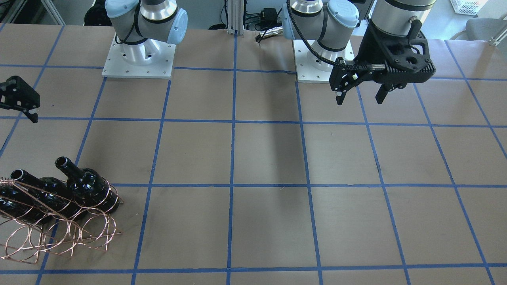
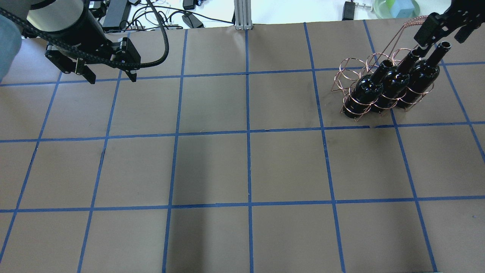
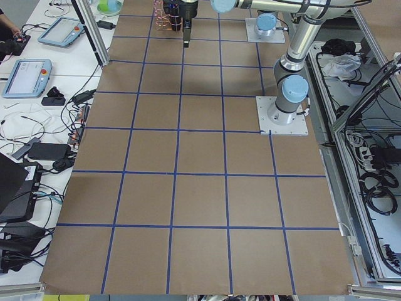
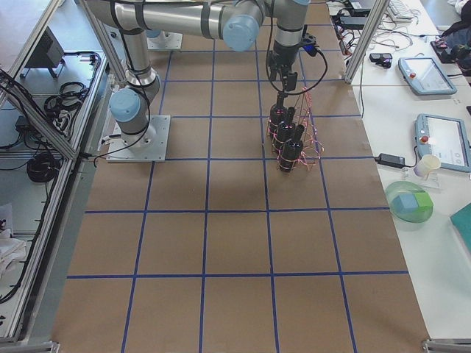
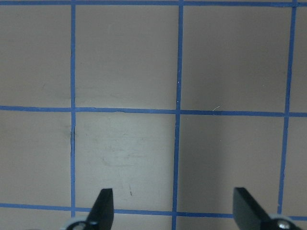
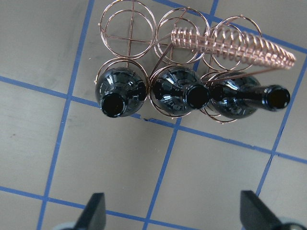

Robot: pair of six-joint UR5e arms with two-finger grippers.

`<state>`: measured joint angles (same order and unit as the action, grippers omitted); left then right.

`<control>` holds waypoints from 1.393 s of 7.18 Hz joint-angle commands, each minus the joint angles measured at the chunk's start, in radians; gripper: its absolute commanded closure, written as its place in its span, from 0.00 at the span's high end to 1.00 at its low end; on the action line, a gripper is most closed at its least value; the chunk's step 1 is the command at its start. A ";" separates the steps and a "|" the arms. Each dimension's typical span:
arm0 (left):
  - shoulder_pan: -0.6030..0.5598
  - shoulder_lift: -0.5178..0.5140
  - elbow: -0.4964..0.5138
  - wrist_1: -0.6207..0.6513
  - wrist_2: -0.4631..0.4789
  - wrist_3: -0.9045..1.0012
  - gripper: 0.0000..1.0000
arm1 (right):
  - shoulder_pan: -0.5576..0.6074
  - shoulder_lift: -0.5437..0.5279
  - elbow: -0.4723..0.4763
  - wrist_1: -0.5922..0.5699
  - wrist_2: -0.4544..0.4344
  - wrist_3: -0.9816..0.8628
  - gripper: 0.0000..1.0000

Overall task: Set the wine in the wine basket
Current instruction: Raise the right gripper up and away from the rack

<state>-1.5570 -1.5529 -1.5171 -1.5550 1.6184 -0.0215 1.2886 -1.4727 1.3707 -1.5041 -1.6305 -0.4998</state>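
Silver tubes (image 1: 158, 10), pale-blue joint caps (image 1: 178, 25), black cable (image 2: 165, 41), black left hand (image 1: 359, 101), white baseplates (image 1: 119, 68)

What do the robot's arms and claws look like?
The left arm and right arm are round silver-grey tubes with pale blue caps at the joints, bolted to square pale metal plates. The left claw and right claw are black, each with two slim fingers. A ribbed black cable runs along the left arm to its claw.

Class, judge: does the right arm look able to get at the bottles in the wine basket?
Likely yes: its open end effector hangs near the bottles, necks poking free above the wine basket.
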 commanded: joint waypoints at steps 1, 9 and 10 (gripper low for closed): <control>0.000 0.000 0.000 0.000 0.000 0.000 0.89 | 0.000 -0.110 0.034 0.033 0.068 0.278 0.99; 0.002 0.004 -0.002 -0.002 0.000 0.000 0.89 | 0.218 -0.166 0.165 -0.008 0.067 0.578 1.00; 0.002 0.004 -0.002 -0.002 0.000 0.000 0.89 | 0.227 -0.166 0.171 -0.019 0.067 0.578 1.00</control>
<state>-1.5555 -1.5496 -1.5186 -1.5570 1.6184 -0.0215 1.5032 -1.6385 1.5270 -1.5081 -1.5626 0.0725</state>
